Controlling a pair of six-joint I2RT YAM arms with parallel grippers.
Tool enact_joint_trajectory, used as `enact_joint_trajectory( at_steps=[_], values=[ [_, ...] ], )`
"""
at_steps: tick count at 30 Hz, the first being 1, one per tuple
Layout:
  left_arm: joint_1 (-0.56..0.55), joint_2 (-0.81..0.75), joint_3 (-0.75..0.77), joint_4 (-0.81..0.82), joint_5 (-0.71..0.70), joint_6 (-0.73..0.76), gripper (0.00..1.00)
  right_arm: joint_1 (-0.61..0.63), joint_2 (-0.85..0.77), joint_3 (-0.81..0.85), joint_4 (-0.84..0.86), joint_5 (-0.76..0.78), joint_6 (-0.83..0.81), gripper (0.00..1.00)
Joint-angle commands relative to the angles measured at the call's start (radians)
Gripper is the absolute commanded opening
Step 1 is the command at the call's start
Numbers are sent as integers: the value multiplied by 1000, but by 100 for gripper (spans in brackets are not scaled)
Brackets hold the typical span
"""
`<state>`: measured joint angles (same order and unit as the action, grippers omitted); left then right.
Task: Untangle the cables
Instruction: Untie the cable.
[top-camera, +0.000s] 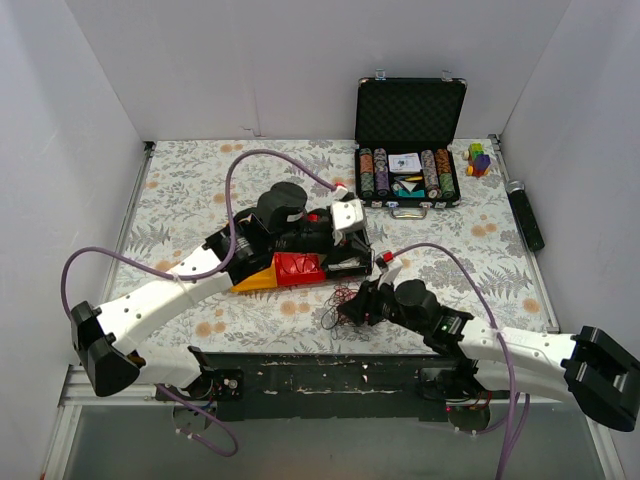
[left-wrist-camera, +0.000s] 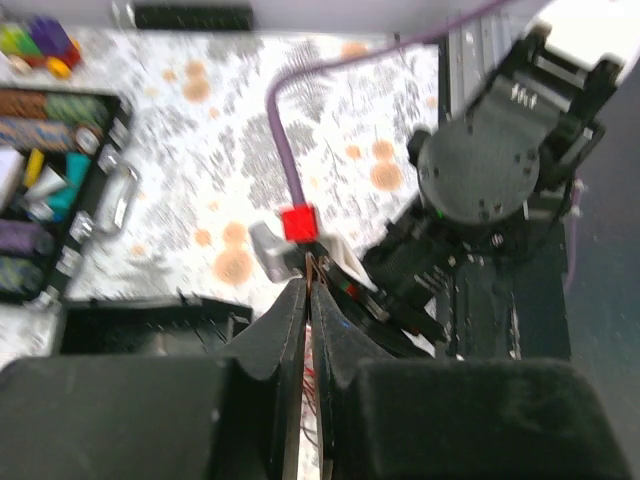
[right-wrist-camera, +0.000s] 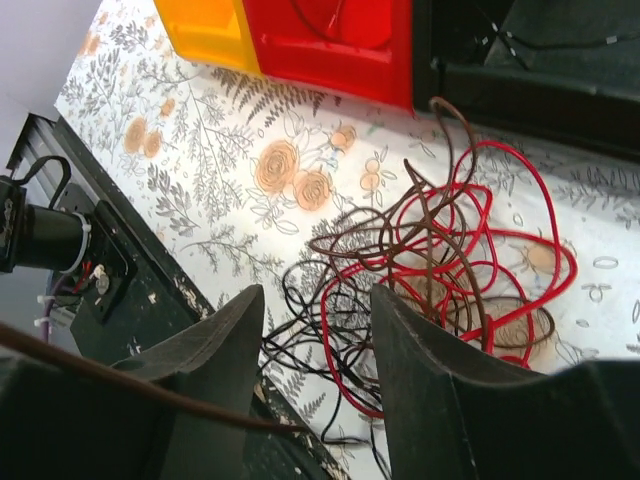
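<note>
1. The cables (right-wrist-camera: 432, 246), a loose knot of red, brown and black strands, lie on the bench (top-camera: 180, 190) close to its near edge, about midway along. A red and yellow object (top-camera: 288, 269) lies just beyond them.
2. Right claw (right-wrist-camera: 318, 300): fingers well apart and low over the near side of the knot. Strands run between and past them, and nothing is gripped.
3. Left claw (left-wrist-camera: 309, 290): fingers pressed almost together, with thin reddish-brown strands pinched in the slit. It sits at the far side of the knot, beside a red plug (left-wrist-camera: 298, 222) on a purple lead.
4. An open black case (top-camera: 410, 145) of chips stands towards the far right corner, with small coloured blocks (top-camera: 479, 159) beside it. A dark tube (top-camera: 526, 214) lies along the right edge.
</note>
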<state>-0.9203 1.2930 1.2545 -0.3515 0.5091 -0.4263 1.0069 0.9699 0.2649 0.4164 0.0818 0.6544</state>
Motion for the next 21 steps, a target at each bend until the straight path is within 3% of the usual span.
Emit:
enact_joint_trajectory(
  at_steps=[1, 7, 14, 21],
  values=[
    [-5, -57, 134, 74, -17, 58, 0, 10, -48, -56, 45, 41, 51, 57],
    [-5, -41, 273, 189, -30, 142, 0, 16, -82, -98, 27, 70, 76, 60],
    [-5, -34, 376, 443, -107, 156, 2, 27, -86, -118, 9, 95, 96, 62],
    [-5, 2, 531, 473, -96, 181, 5, 32, -82, -136, -19, 127, 106, 62]
  ],
)
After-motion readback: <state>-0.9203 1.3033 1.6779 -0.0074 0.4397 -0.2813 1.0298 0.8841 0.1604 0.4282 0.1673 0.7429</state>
